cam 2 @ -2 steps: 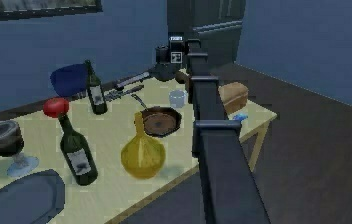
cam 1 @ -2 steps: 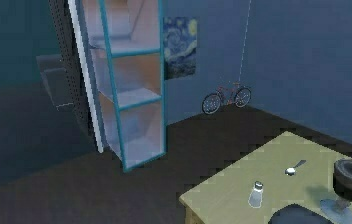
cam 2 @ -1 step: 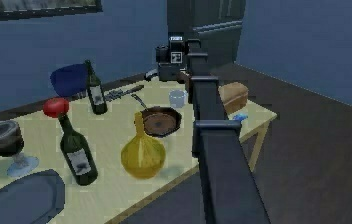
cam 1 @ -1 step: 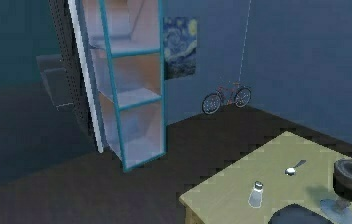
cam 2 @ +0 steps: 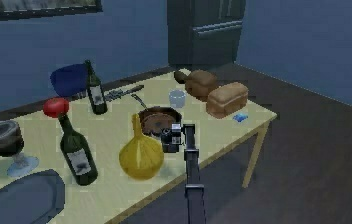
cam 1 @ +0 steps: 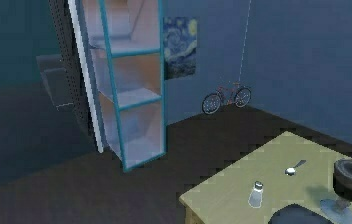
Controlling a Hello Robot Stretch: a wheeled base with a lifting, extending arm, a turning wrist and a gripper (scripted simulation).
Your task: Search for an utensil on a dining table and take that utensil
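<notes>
Yellow desk (cam 2: 224, 130) crowded: steer gripper (cam 2: 170, 134) past bowl (cam 2: 156, 118) twd utensil (cam 2: 124, 93), low & slow; can't tell if it holds anything.

My forward view looks down on a corner of the dining table (cam 1: 234, 180); my arm side view faces across that same table (cam 2: 209, 135), close.

Smooth matt pale desk (cam 2: 224, 132), glossy dark glass bottle (cam 2: 79, 150), shiny smooth yellow vase (cam 2: 142, 158), rough brown-crusted bread loaf (cam 2: 227, 98), silvery metal-looking spoon (cam 1: 295, 168), dark matt floor (cam 2: 314, 150)
</notes>
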